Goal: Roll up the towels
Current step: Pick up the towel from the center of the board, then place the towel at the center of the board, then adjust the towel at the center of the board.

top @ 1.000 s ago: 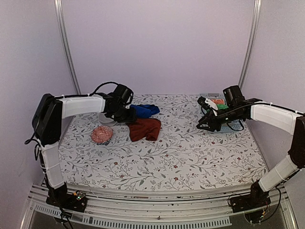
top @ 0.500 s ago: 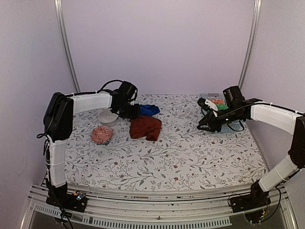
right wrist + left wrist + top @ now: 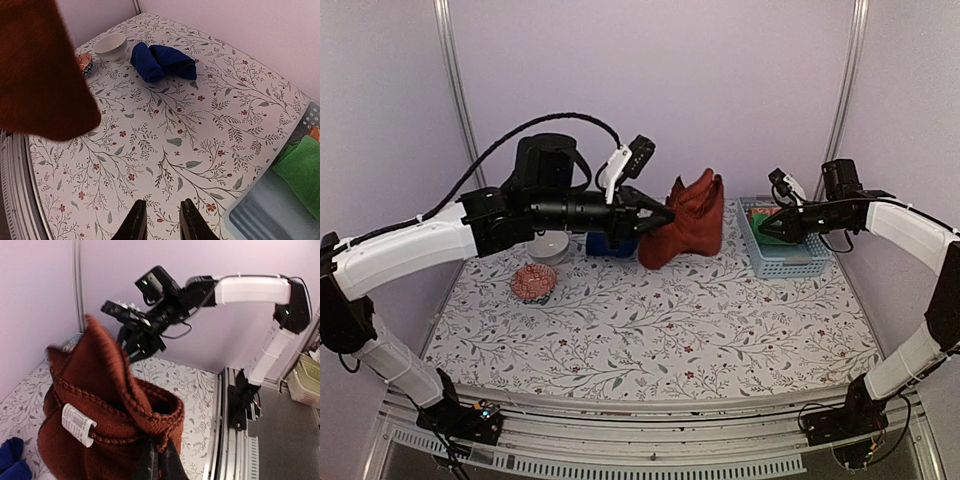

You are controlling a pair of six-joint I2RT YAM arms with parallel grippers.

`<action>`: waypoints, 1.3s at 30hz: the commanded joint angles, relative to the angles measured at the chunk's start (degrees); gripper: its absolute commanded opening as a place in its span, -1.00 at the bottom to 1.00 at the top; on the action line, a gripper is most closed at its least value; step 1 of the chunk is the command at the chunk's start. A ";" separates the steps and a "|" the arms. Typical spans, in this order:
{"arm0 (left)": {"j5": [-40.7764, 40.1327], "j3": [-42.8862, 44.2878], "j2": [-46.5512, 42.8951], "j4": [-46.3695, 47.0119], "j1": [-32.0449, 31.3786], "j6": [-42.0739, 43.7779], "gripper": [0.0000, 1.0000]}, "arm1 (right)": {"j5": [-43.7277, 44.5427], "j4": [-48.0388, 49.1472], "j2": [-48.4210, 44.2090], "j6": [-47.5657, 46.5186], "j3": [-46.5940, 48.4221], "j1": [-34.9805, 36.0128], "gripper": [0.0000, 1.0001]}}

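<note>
The tabletop (image 3: 670, 330) wore a white cover printed with leafy sprigs and small red flowers. Pale lilac walls closed it in, and 2 metal posts (image 3: 455, 90) rose at the rear corners. At the left of the top view sat a white bowl (image 3: 548, 247). Just below it in the frame was a red-and-white patterned bowl. A blue-grey basket (image 3: 790, 262) stood at the right with a green cloth (image 3: 300, 170) lying in it.

The left arm reached across the middle of the frame and hid part of the blue towel (image 3: 610, 245), which lay on the tabletop beside the white bowl (the right wrist view showed it whole, folded over itself). The left gripper (image 3: 665, 213) was clamped on the red towel (image 3: 688, 215), which hung bunched from it above the tabletop. The right gripper (image 3: 770, 228) hovered at the basket's left edge, its fingers (image 3: 136, 222) a narrow gap apart with nothing between them.

0.5 s before, the red towel had lain on the tabletop just below the blue one, with the left gripper low beside the blue towel. The right gripper had been lower and further left.
</note>
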 commanded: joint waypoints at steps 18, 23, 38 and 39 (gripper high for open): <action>-6.49 -23.49 3.55 -7.71 3.47 -3.09 -0.26 | 9.50 -11.42 -0.78 -16.14 -9.89 19.34 -0.48; -7.75 -22.40 6.64 -5.31 5.37 -7.46 -0.23 | 7.23 -13.85 -2.27 -18.02 -12.89 23.77 -0.26; 2.77 -16.12 18.31 -0.47 9.58 -20.27 -0.28 | 1.78 -11.61 1.38 -14.42 -13.85 28.62 -0.01; 2.58 -15.83 18.80 0.04 9.63 -20.36 -0.27 | 1.71 -11.67 1.54 -14.57 -13.83 28.85 -0.01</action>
